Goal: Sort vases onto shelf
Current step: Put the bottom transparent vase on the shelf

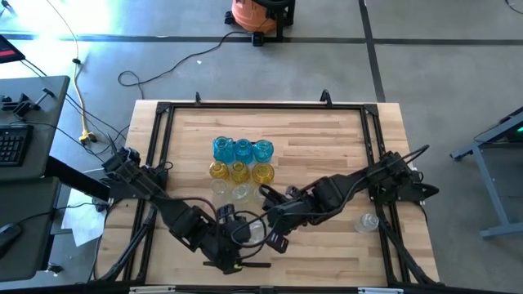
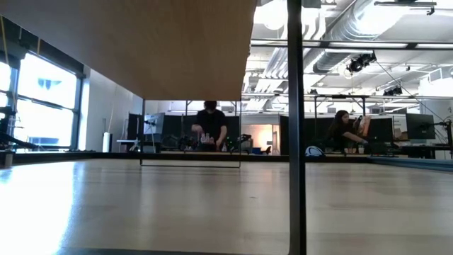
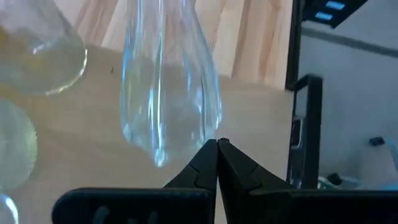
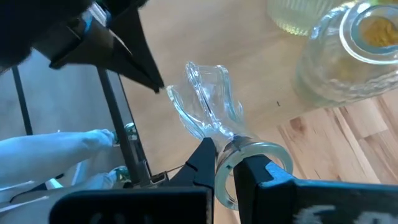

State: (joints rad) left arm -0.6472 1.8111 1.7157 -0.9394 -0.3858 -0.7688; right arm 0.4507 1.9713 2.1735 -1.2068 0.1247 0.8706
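Three blue vases (image 1: 243,149), three yellow vases (image 1: 239,171) and three clear vases (image 1: 231,189) stand upright in rows mid-table. Another clear vase (image 1: 368,220) sits near the right edge. My right gripper (image 4: 227,155) is shut on a further clear vase (image 4: 205,106) at the table's near middle, over the shelf's pale smooth wood (image 4: 211,37). My left gripper (image 3: 217,146) is shut, its pointed tips right beside that vase's body (image 3: 168,112). The low view shows no gripper and no vase. My right gripper pinches the wall of the clear vase's round rim (image 4: 267,152), one finger inside the mouth and one outside. The body points away from the fingers, tilted over the pale wood; whether it rests there I cannot tell. My left gripper's shut fingertips (image 4: 155,84) stand at the vase's body; touching or not, I cannot tell.
A black frame (image 1: 163,110) runs round the tabletop, with posts near both arm bases. In the low view a wooden panel (image 2: 141,42) hangs overhead beside a dark post (image 2: 294,142), and people work in the room behind. The far strip of the table (image 1: 270,122) is bare wood.
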